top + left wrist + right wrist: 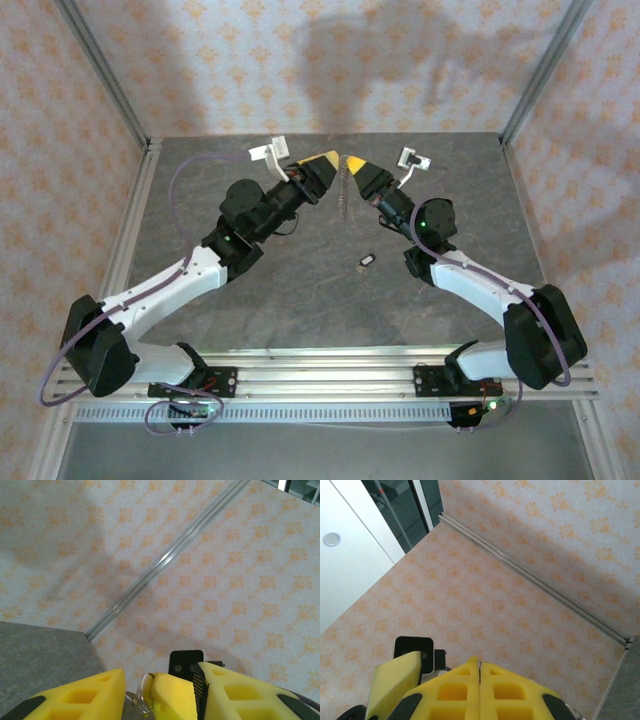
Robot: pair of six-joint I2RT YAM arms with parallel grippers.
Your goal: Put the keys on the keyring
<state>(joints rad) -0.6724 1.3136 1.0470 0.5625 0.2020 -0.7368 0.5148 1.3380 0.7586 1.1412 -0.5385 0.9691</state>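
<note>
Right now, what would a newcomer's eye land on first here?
The two yellow-fingered grippers meet tip to tip in mid-air over the far half of the table: the left gripper open, the right gripper shut on the thin pale wire keyring, which dangles between them. The tiny dark key with a silvery end lies alone on the grey stone-look table, nearer the right arm.

Top camera overlooks table (300, 300); wrist cameras face patterned walls (225, 580), close behind fingers (80, 695).
</note>
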